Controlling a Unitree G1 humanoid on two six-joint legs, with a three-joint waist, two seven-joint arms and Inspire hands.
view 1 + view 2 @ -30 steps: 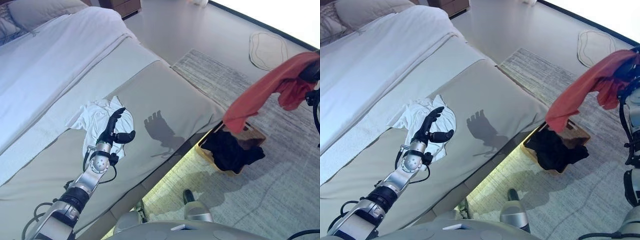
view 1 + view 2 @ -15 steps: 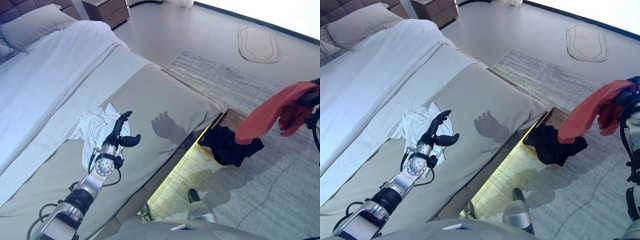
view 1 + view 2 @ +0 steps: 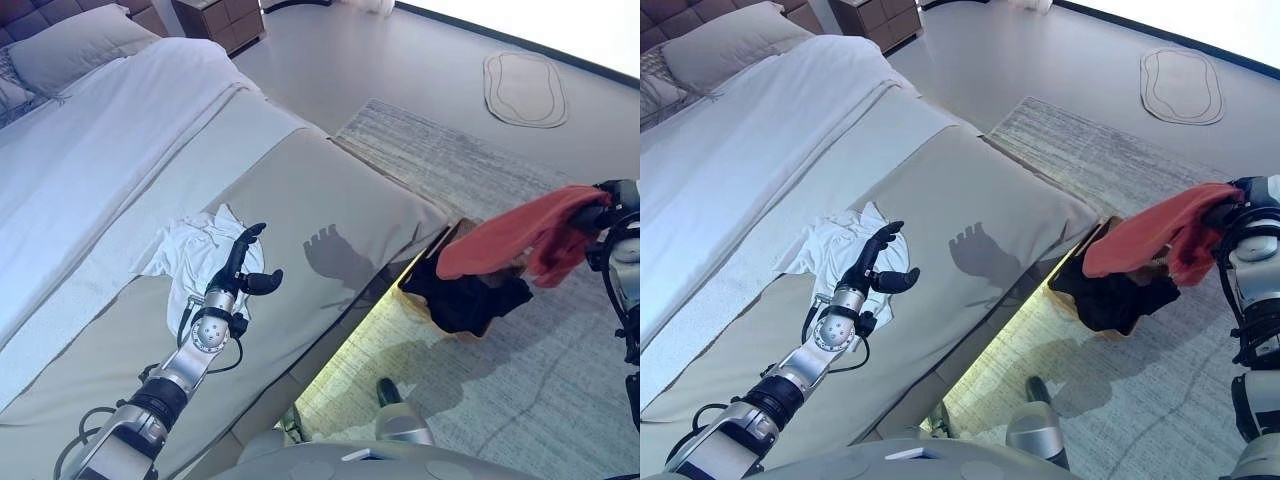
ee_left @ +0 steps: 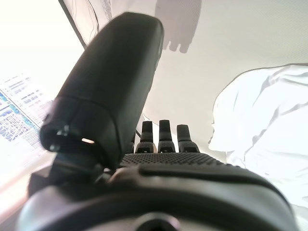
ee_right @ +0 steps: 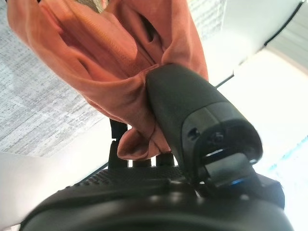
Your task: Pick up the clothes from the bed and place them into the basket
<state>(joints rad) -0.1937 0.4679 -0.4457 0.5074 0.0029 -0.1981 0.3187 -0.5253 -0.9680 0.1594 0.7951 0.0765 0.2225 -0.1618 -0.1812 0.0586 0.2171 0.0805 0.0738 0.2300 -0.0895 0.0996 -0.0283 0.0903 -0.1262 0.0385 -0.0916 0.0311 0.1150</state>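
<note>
Swung the red cloth [image 3: 520,232] lower, pinched in right hand [image 3: 1246,190], over basket [image 3: 455,240]; left hand [image 3: 243,270] open above white cloth [image 3: 190,245].

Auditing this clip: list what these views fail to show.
- Basket: in both eye views the red garment and dark clothes cover most of it.
- Right hand: the fingers are buried in red cloth in the right wrist view.
- White garment: the left hand hides part of it; its type is unclear.
</note>
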